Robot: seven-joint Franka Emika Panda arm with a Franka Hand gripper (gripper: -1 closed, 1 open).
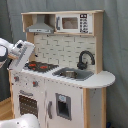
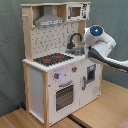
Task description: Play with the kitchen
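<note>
The arm's gripper [image 2: 82, 44] hovers in front of the kitchen [image 2: 55, 75], away from its faucet [image 2: 75, 40]; finger state cannot be told, nothing visibly operated.

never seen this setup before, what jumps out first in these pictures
The tall white and light-wood toy kitchen fills both exterior views, with its black stovetop and red burners beside a sink with a black faucet. The white robot arm comes next, reaching in from the second exterior view's right. A microwave and grey hood sit up top.
</note>
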